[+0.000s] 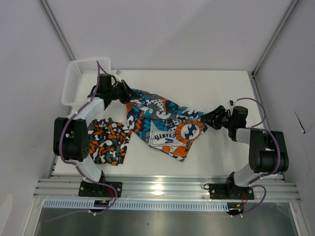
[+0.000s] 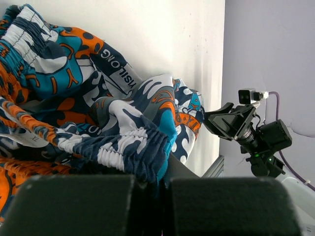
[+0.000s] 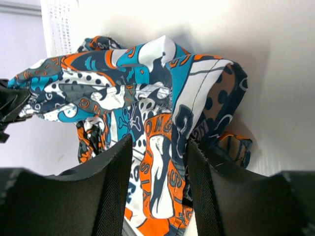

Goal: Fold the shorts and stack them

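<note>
Left gripper [image 2: 152,183] is pinched tight on the elastic waistband of the teal shorts [image 1: 165,125]. Right gripper [image 3: 157,187] has the opposite end bunched between its fingers, squeezed on it. Teal shorts stretch left-to-right across mid-table, with the waistband end toward the far-left corner. Camo shorts [image 1: 109,141] lie flat at the near-left corner, basket [image 1: 78,81] far-left. Bare tabletop [image 1: 221,93] shows along the far and right edges.

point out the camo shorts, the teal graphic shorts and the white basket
camo shorts [image 1: 109,142], top external view, middle of the fabric
teal graphic shorts [image 1: 162,125], top external view, centre of the spread cloth between the arms
white basket [image 1: 72,86], top external view, its left mesh wall
</note>
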{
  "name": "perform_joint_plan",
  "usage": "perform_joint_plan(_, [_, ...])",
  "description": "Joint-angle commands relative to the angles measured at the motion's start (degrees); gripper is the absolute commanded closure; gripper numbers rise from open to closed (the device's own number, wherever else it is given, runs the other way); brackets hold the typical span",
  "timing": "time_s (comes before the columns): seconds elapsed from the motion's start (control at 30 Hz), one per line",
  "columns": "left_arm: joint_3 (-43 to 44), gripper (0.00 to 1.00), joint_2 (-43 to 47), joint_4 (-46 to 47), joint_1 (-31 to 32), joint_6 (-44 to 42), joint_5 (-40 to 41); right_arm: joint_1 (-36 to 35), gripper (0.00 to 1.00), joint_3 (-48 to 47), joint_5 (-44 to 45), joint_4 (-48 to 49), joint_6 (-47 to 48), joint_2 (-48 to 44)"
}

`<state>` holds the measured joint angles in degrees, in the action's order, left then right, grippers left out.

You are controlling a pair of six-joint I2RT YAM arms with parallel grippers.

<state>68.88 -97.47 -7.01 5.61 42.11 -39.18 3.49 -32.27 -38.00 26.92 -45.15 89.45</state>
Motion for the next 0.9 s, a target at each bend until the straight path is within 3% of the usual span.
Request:
perform_joint_plan(0.0, [0.11, 1.00, 2.81, 2.17, -0.33, 0.87, -0.46, 0.99, 0.50, -2.61, -1.64, 2.53, -1.69, 2.47])
perform_joint_plan(0.37, [0.02, 1.00, 1.76, 2.96, -0.60, 0.96, -0.90, 4.07, 0.55, -4.20, -7.79, 24.40, -16.28, 20.14])
perform_joint_plan(0.63, [0.46, 1.00, 1.32, 3.14, -1.04, 0.87, -1.16, 4.07, 0.60, -7.01, -7.53, 25.82, -17.96, 21.82])
perform_joint_plan(0.83, [0.64, 1.00, 0.97, 3.40, -1.04, 0.96, -1.43, 3.90, 0.79, -8.86, -8.05, 26.17, -18.75, 23.49])
perform_joint_plan(0.87, [0.64, 1.00, 1.05, 3.58, -1.12, 1.05, -1.60, 3.90, 0.90, -8.95, -8.40, 26.43, -18.84, 23.49])
